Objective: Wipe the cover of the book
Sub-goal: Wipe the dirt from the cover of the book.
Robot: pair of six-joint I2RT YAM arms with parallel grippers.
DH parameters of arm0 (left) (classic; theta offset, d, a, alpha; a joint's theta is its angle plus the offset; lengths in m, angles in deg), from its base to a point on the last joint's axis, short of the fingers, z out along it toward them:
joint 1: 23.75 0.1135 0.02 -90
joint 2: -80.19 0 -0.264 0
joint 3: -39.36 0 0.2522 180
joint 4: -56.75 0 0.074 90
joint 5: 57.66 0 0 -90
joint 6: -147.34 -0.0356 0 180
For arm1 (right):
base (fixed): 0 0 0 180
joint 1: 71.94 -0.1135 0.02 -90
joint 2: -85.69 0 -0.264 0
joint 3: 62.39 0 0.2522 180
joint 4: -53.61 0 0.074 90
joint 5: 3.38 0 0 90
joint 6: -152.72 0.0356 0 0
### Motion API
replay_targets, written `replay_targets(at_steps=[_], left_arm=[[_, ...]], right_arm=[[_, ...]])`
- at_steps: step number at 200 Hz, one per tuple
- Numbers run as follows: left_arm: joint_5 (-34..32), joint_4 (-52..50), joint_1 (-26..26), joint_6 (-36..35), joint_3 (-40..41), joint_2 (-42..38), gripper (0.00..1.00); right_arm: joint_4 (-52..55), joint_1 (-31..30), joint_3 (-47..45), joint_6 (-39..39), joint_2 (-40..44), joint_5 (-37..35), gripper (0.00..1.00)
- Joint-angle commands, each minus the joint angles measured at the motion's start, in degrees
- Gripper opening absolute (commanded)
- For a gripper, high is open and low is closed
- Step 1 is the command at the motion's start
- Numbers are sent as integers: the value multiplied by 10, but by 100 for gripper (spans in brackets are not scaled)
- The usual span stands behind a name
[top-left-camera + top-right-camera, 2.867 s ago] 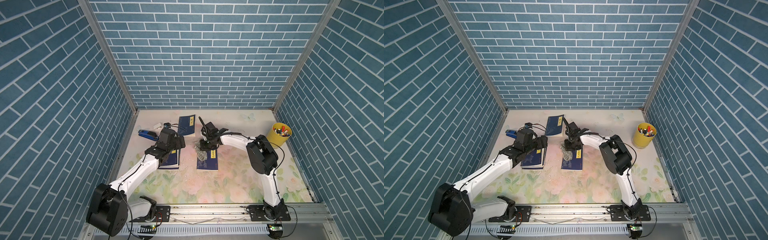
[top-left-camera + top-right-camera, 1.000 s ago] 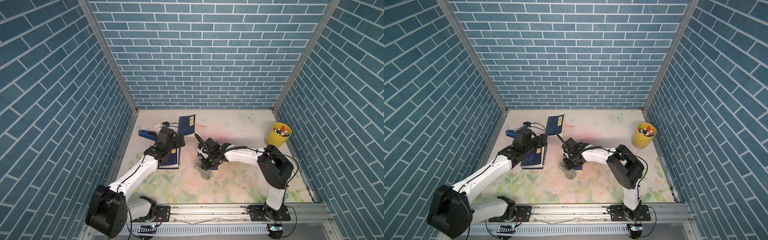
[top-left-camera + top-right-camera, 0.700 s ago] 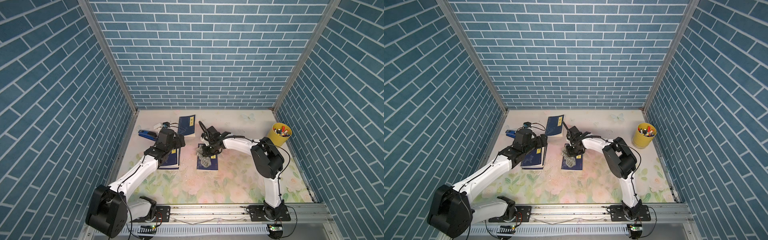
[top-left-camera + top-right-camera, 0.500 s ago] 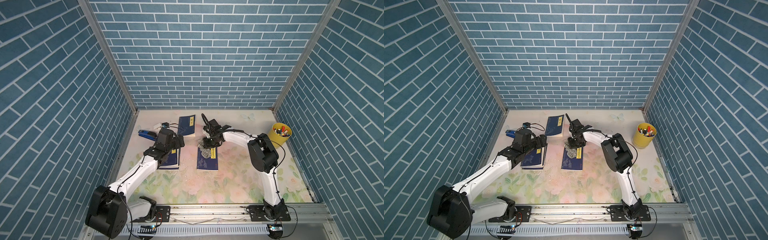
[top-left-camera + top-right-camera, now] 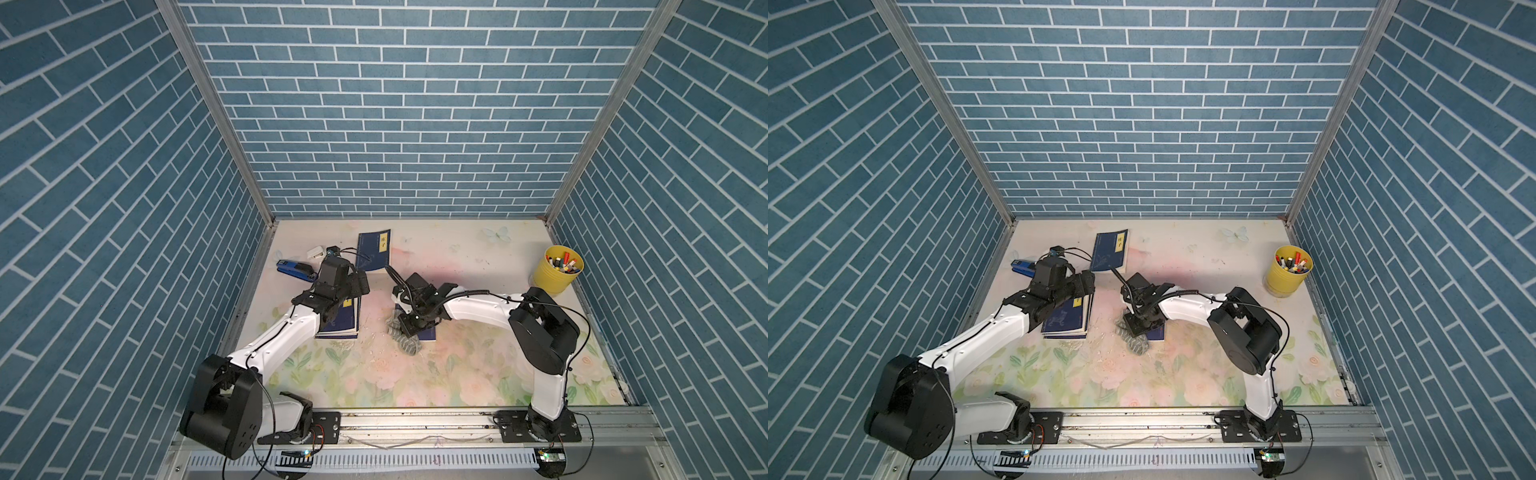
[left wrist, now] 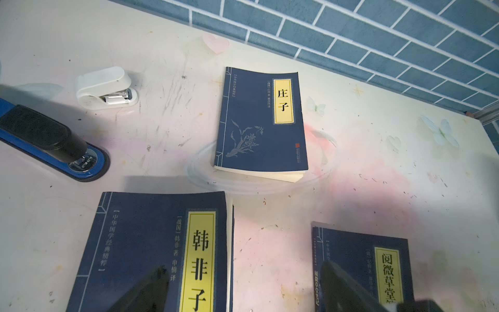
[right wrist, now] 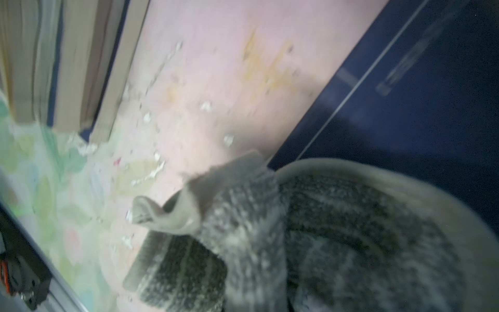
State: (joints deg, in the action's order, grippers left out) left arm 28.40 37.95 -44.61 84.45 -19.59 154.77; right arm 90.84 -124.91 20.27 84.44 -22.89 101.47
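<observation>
On the table (image 5: 457,374), right gripper (image 5: 409,328), clamped on cloth (image 5: 406,344), has swept to the near edge of the book (image 5: 428,334), one pass done; left gripper (image 5: 357,286) spread apart.

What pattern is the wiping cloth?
The cloth is grey with darker stripes; clearest in the right wrist view.

Reading 庄子 on the dark blue paperback book (image 6: 259,140) by the floral table's (image 6: 378,175) back edge, 韩非子 on the second blue book (image 6: 140,243), 阅微草堂 on the third blue book (image 6: 348,251).

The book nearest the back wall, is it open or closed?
Closed. The book lies flat with its blue front cover and yellow title label facing up, pages stacked underneath.
</observation>
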Motion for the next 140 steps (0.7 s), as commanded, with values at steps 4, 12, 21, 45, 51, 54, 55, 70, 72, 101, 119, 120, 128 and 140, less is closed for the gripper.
replay_targets(at_steps=[4, 12, 21, 45, 51, 54, 55, 70, 72, 101, 119, 120, 128, 140], left_arm=[[5, 16, 5, -8, -14, 2, 93], [7, 14, 5, -8, -15, 2, 92], [9, 11, 5, -7, -17, 0, 92], [9, 7, 5, -4, -8, -19, 92], [9, 6, 5, -4, -5, -25, 92], [9, 5, 5, -5, -4, -27, 92], [9, 5, 5, -4, -3, -27, 92], [13, 0, 5, -6, 2, -34, 93], [12, -1, 5, -6, 2, -34, 92], [14, -6, 5, -4, 10, -38, 92], [11, 1, 5, -3, 16, -43, 93], [11, 1, 5, -3, 16, -42, 93], [9, 2, 5, -3, 17, -41, 93], [8, 4, 5, -4, 18, -36, 92]], right_arm=[[58, 13, -17, 11, -27, -34, 6], [70, 23, 3, 4, -40, -40, 6], [74, 40, 28, -1, -56, -44, 6], [80, 93, 104, -8, -109, -27, 6], [84, 103, 124, -12, -122, -26, 6], [87, 108, 136, -15, -129, -26, 6], [89, 109, 141, -16, -131, -26, 5], [119, 119, 201, -33, -163, -27, 5], [121, 119, 207, -36, -165, -28, 5], [134, 116, 211, -42, -163, -20, 5], [119, 108, 141, -29, -124, -21, 6], [118, 107, 136, -28, -121, -21, 6], [106, 100, 95, -18, -97, -20, 6], [93, 84, 37, 1, -61, -20, 5]])
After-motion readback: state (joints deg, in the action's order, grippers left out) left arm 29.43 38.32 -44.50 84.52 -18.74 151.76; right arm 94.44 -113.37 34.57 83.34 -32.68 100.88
